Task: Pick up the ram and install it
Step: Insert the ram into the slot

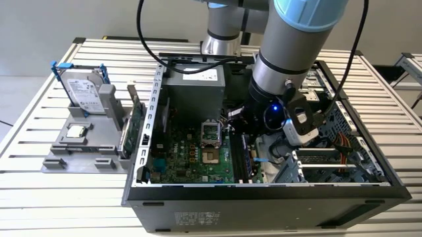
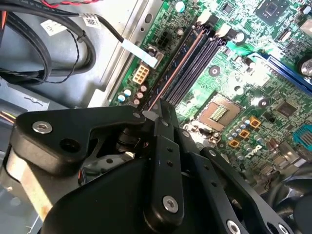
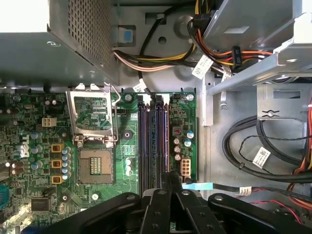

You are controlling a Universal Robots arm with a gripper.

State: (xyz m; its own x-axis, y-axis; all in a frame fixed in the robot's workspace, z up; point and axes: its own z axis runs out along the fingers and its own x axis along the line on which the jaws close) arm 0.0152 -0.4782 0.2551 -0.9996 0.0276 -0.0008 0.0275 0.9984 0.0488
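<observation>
The ram (image 2: 174, 67) is lying edge-on as a thin brownish line along the outermost slot, the one nearest the board's edge, while I am watching from the remote station. In the first wrist view the ram (image 3: 166, 139) is running parallel to the empty black slots (image 3: 146, 141) beside it, with the open CPU socket (image 3: 95, 165) on their far side. Its long axis is pointing straight away from the gripper (image 2: 156, 113), and its near end is disappearing between the fingertips. In both wrist views the gripper (image 3: 170, 176) is showing its fingers drawn tight together around that end, so I am judging it to be clamping the stick. I am unable to tell whether the stick is seated or merely lined up over the slot. In the exterior view the arm is reaching down into the open case (image 1: 264, 190), well apart from the drive (image 1: 86, 94) on the grey tray (image 1: 56, 163). White tags are hanging on the cables (image 3: 261, 157) and a label is covering the drive, but I am finding none of the print legible.
</observation>
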